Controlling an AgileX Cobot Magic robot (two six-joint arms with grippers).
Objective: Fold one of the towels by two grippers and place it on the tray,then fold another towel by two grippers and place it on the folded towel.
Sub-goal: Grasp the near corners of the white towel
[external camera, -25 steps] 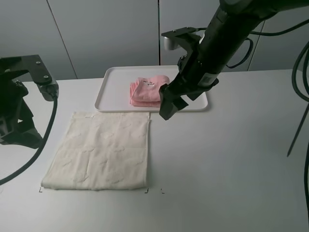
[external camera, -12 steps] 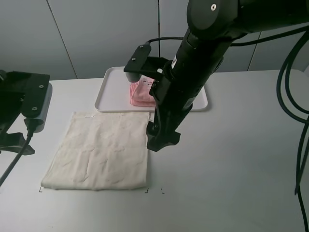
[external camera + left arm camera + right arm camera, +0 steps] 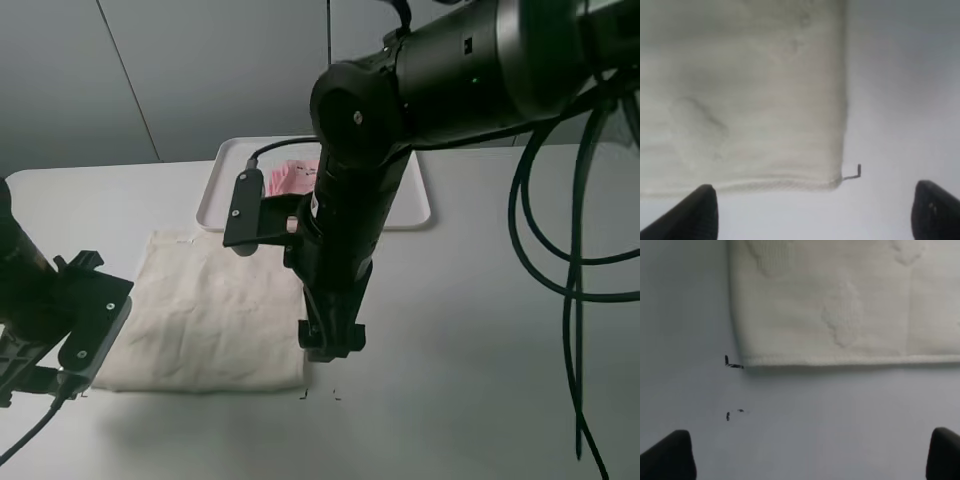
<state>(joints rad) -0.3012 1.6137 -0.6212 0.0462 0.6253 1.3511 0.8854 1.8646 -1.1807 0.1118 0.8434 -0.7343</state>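
Observation:
The cream towel [image 3: 205,310] lies flat on the table in front of the tray [image 3: 222,188]. On the tray rests the folded pink towel [image 3: 293,178], mostly hidden behind the right arm. My right gripper [image 3: 331,340] hangs over the cream towel's near right corner, and the right wrist view shows it open [image 3: 807,457], just off the towel [image 3: 850,305] edge. My left gripper [image 3: 82,340] is at the near left corner. It is open [image 3: 817,215] in the left wrist view, with the towel [image 3: 740,100] corner between its fingers [image 3: 702,210] and nothing gripped.
Small black corner marks [image 3: 303,395] are drawn on the white table near the towel's front corners. Black cables [image 3: 570,300] hang at the right. A grey panelled wall [image 3: 200,70] stands behind the tray.
The right arm swung from the tray down to the cream towel's near right corner. The left arm came down and forward to the near left corner. Both grippers stayed open.

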